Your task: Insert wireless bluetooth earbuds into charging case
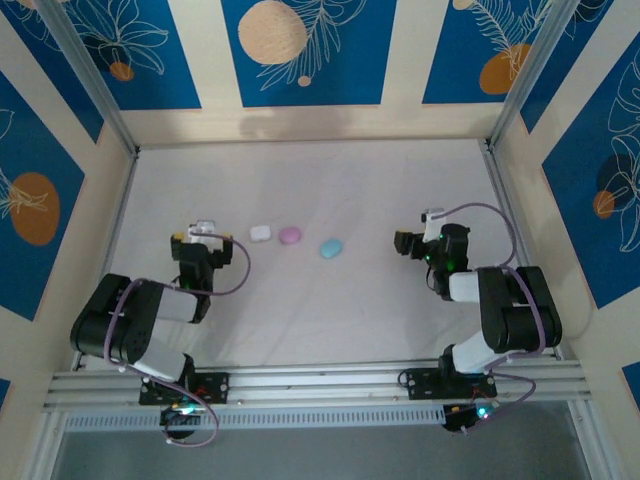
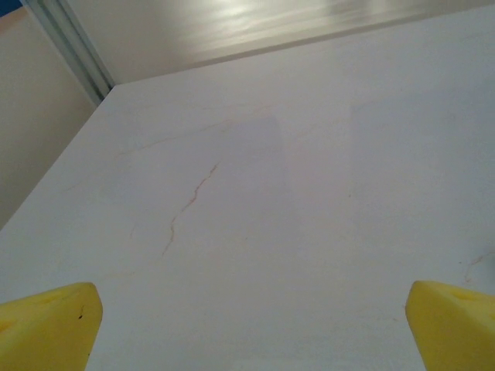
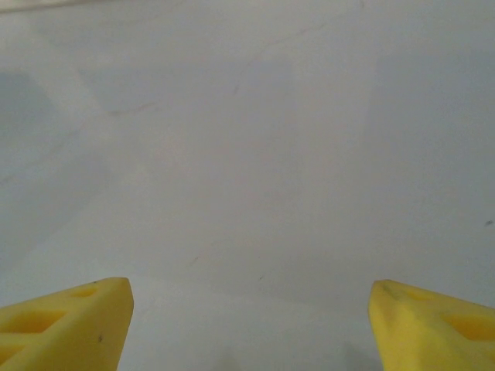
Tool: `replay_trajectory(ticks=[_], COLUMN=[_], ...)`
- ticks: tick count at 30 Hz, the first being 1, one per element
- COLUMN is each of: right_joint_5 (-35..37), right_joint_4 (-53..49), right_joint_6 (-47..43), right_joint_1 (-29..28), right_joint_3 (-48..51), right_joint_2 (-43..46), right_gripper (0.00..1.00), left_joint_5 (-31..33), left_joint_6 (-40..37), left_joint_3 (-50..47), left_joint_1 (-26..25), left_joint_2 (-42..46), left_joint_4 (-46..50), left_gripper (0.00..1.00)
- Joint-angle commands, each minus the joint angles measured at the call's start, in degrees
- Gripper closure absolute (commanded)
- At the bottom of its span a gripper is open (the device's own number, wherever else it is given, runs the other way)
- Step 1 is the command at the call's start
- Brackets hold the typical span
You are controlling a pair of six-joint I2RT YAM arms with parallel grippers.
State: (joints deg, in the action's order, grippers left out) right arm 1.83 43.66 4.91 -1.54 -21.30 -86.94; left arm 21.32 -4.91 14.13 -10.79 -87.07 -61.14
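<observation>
- Three little pebble-shaped plastic things are lying in a row near the middle of the white counter [image 1: 350, 320]: a white charging case [image 1: 261, 232], a pink charging case [image 1: 290, 235] and a teal charging case [image 1: 331, 247].
- The white charging case is sitting at the left end, and the pink charging case is sitting just beside it.
- The teal charging case is sitting at the right end, a bit nearer to the arms.
- All of them are looking too small to tell whether their lids are up or down.
- The black left arm [image 1: 140, 320] is bending low over the counter.
- The left jaws are pointing toward the back wall, near the white charging case and to its left.
- The left jaws are standing wide open and holding nothing.
- Their yellow left pads [image 2: 46, 328] are showing in the bottom corners of the left wrist view, with bare counter between them.
- Thin reddish scratch lines [image 2: 189, 202] are running across the counter in front of the left jaws.
- The black right arm [image 1: 505, 310] is bending low on the other side.
- The right jaws are hanging well apart from the teal charging case, to its right.
- The right jaws are standing open too, gripping nothing.
- Their yellow right pads [image 3: 66, 325] are showing far apart in the right wrist view, with bare counter between them.
- Blue wall panels [image 1: 300, 40] with white leaf drawings and orange circles are standing around the counter.
</observation>
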Motion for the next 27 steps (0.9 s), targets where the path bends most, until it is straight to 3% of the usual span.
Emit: replay_trajectory(ticks=[1, 2, 4, 7, 8, 27], right_joint_5=[9.43, 7.89, 8.45, 10.52, 10.85, 9.69], right_joint_4=[3.38, 4.52, 3.72, 4.74, 4.66, 4.33], right_joint_6=[0.44, 1.6, 1.8, 1.66, 1.74, 1.35], right_joint_1=[-0.86, 0.57, 0.72, -0.02, -0.2, -0.13], right_joint_3=[-1.84, -1.76, -1.88, -1.55, -1.44, -1.63], right_joint_2=[-0.1, -0.55, -0.26, -0.33, -0.26, -0.17], right_gripper=[0.18, 0.17, 0.04, 0.01, 0.01, 0.01], left_joint_5=[-7.6, -7.45, -4.25, -4.02, -3.66, -5.73], left_joint_6=[-0.21, 0.74, 2.56, 4.33, 4.27, 3.19], left_joint_3=[-2.12, -2.48, -0.02, 7.42, 6.03, 6.17], left_joint_1=[2.51, 2.67, 2.94, 4.08, 4.37, 4.2], left_joint_2=[-6.11, -4.75, -2.68, -1.91, -2.51, -2.62], left_joint_4=[-16.77, -14.77, -7.12, 8.68, 4.51, 4.8], left_gripper=[0.0, 0.0, 0.0, 0.0, 0.0, 0.0])
